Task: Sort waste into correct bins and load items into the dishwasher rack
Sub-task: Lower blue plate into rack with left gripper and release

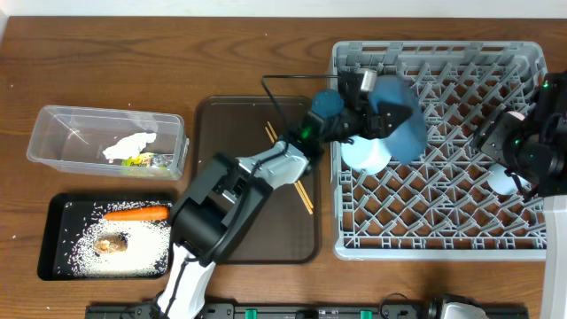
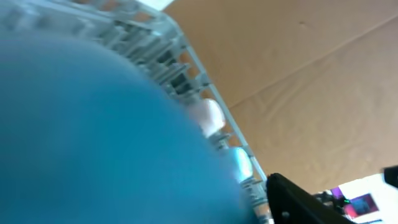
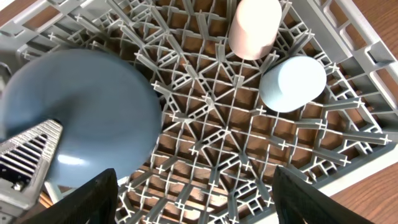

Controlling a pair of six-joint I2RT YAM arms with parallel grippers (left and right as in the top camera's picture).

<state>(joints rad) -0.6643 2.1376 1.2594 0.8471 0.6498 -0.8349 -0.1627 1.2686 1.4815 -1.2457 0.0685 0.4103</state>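
**Dark blue plate on edge in the rack, left claw at its face**

We see the dark blue plate (image 1: 400, 120) tilted on edge among the pegs in the far-left part of the dishwasher rack (image 1: 443, 246). The rack fills the right side of the worktop (image 1: 221, 53). Just near of the plate, the pale blue bowl (image 1: 366, 155) also sits in the rack.

The left arm (image 1: 266, 164) rises from its base at the near edge, left of centre. It stretches diagonally far and right across the brown serving tray (image 1: 230, 124), with its wrist over the rack's left wall. The left claw (image 1: 370, 93) sits right against the plate's left face. Its wrist view is mostly a blue blur, but the claw is spread, not pinching the plate.

The right arm (image 1: 540, 133) hangs over the rack's right side, wrist pointing down. The right claw (image 3: 196, 183) is spread wide above the lattice, with nothing between its fingers. Beneath it the pale pink cup (image 3: 254, 28) and the pale blue cup (image 3: 292, 84) stand just beside each other in the rack.

The wooden chopsticks (image 1: 303, 186) lie on the serving tray, partly hidden by the left arm. On the far left, the clear tub (image 1: 53, 133) holds the white napkin (image 1: 128, 144) and the printed wrapper (image 1: 146, 161). Near of it, the black tray (image 1: 46, 257) carries the carrot (image 1: 135, 213), the food lump (image 1: 111, 244) and the rice (image 1: 151, 252).
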